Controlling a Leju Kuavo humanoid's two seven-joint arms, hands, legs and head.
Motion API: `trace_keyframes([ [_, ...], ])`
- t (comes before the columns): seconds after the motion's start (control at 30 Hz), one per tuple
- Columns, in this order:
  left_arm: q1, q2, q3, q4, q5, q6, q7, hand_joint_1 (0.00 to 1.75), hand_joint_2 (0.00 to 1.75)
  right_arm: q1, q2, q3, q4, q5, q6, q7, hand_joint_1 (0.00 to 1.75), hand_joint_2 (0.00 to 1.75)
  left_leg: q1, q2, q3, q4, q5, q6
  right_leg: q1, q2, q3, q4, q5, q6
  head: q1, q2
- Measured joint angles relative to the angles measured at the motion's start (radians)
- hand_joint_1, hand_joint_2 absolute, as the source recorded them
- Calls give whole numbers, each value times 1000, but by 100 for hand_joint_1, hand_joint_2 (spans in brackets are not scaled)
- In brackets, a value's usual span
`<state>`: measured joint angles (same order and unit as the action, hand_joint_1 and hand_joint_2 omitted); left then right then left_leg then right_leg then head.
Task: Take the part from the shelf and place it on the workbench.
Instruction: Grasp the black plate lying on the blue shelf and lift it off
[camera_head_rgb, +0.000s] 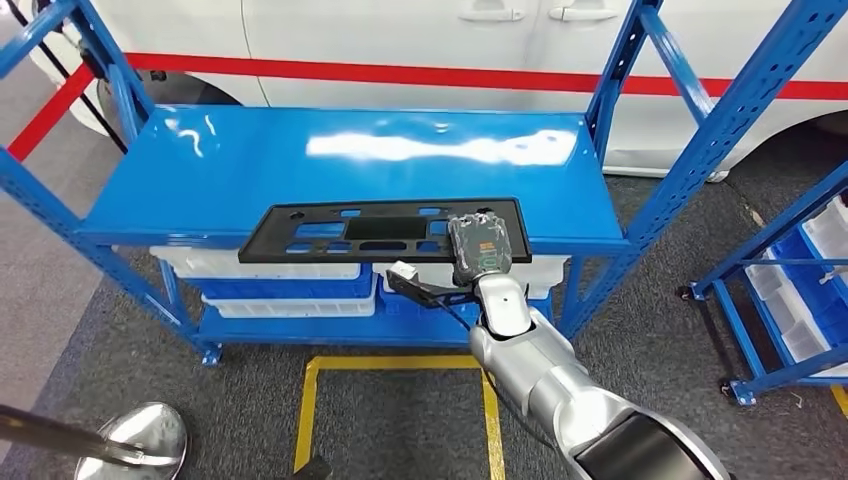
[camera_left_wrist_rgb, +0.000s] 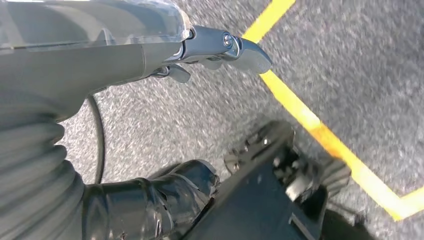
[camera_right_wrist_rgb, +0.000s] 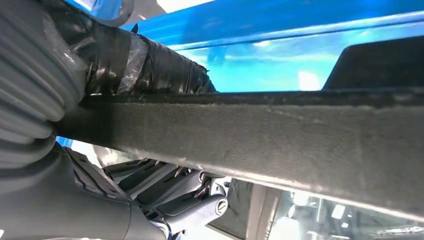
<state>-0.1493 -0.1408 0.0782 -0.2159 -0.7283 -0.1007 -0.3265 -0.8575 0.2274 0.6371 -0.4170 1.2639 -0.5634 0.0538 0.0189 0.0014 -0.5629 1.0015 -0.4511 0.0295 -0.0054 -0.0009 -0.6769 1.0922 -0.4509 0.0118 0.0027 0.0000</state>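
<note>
Black panel part (camera_head_rgb: 385, 229) is held in the air at the blue shelf (camera_head_rgb: 200, 170) front edge, the right hand (camera_head_rgb: 479, 248) clamping its rim between thumb and fingers (camera_right_wrist_rgb: 165, 70)

A flat black part (camera_head_rgb: 385, 230) with cut-out slots is seen held in the air at the front edge of a blue shelf (camera_head_rgb: 200, 165). Its right end is gripped by the right hand (camera_head_rgb: 479, 247), with fingers laid over the top and the thumb beneath. White bins (camera_head_rgb: 285, 268) are stored under the shelf. A white car (camera_head_rgb: 420, 35) with a red stripe is parked behind, and yellow tape (camera_head_rgb: 305, 410) is laid on the floor.
</note>
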Motion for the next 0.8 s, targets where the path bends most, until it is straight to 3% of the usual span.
trace_keyframes([
  [0.07, 0, 0, 0, 0, 0, 0, 0, 0, 175, 1, 0, 0, 0, 0, 0, -1, 175, 175, -2, 1, -16, 1, 12, 7, -2, 1, -40, 112, -78, 8, 0, 0],
  [0.1, 0, 1, 0, 0, 0, 0, 0, 0, 175, 3, 0, 0, 1, 0, 0, -1, 175, 175, -3, 1, -25, 3, 16, 9, -3, 1, -54, 162, -103, 9, 0, 0],
  [0.13, 1, 1, 0, 0, 0, -1, 0, 0, 175, 5, 0, 0, 2, 0, 0, -1, 175, 175, -4, 1, -33, 6, 20, 8, -3, 1, -54, 184, -110, 10, 0, 0],
  [0.17, 2, 1, 0, 0, 0, -1, 0, 0, 175, 7, 0, 0, 2, 0, 1, -2, 175, 175, -5, 0, -41, 9, 24, 7, -3, 1, -37, 172, -100, 8, 0, 0],
  [0.23, 3, 1, 0, 0, 0, -2, 0, 0, 175, 9, 0, 0, 2, 0, 1, -2, 175, 175, -6, 0, -52, 18, 28, 5, -1, 1, 37, 63, -55, -2, 0, 0],
  [0.3, 3, 1, 0, 0, 0, -3, -1, 0, 175, 8, 1, 0, 2, 0, 1, -2, 175, 175, -9, 0, -60, 23, 32, -3, 5, 0, 94, -34, -30, -14, 0, 0],
  [0.37, 3, 0, 0, 0, 0, -3, -1, 0, 175, 8, 2, 0, 2, 0, 1, -3, 175, 175, -10, 0, -64, 23, 39, -14, 11, 0, 102, -56, -25, -23, 0, 0],
  [0.43, 3, 1, 0, 0, 0, -3, -2, 0, 175, 9, 2, 0, 2, 0, 1, -3, 175, 175, -10, -1, -68, 24, 40, -25, 6, -1, 99, -64, -14, -34, 0, 0],
  [0.5, 3, 2, 0, 0, 0, -3, -2, 0, 175, 8, 4, 0, 2, 0, 1, -3, 175, 175, -10, -2, -89, 72, 0, -35, -2, -4, 96, -75, 0, -48, -1, 0],
  [0.57, 4, 2, 0, 0, 0, -3, -2, 0, 175, 9, 5, 0, 2, 0, 1, -3, 175, 175, -6, -2, -138, 195, -72, -44, -3, -6, 87, -76, 9, -54, -1, 0],
  [0.63, 5, 2, 0, 0, 0, -3, -2, 0, 175, 12, 6, 0, 2, 0, 1, -3, 175, 175, -3, -2, -173, 295, -112, -51, -3, -6, 76, -71, 13, -53, -2, 0],
  [0.67, 6, 2, 0, 0, 0, -3, -2, 0, 175, 14, 6, 0, 2, 0, 1, -3, 175, 175, -2, -2, -165, 294, -104, -53, -3, -6, 71, -67, 14, -52, -2, 0],
  [0.7, 6, 2, 0, 0, 0, -3, -2, 0, 175, 16, 6, 0, 2, 0, 1, -3, 175, 175, 0, -1, -137, 252, -80, -53, -3, -6, 68, -64, 15, -50, -2, 0],
  [0.8, 4, 3, 0, 0, 0, -3, -2, 0, 175, 17, 7, 0, 2, 0, 1, -3, 175, 175, 0, -2, -29, 61, -17, -47, 0, -5, 60, -53, 16, -39, -1, 0],
])
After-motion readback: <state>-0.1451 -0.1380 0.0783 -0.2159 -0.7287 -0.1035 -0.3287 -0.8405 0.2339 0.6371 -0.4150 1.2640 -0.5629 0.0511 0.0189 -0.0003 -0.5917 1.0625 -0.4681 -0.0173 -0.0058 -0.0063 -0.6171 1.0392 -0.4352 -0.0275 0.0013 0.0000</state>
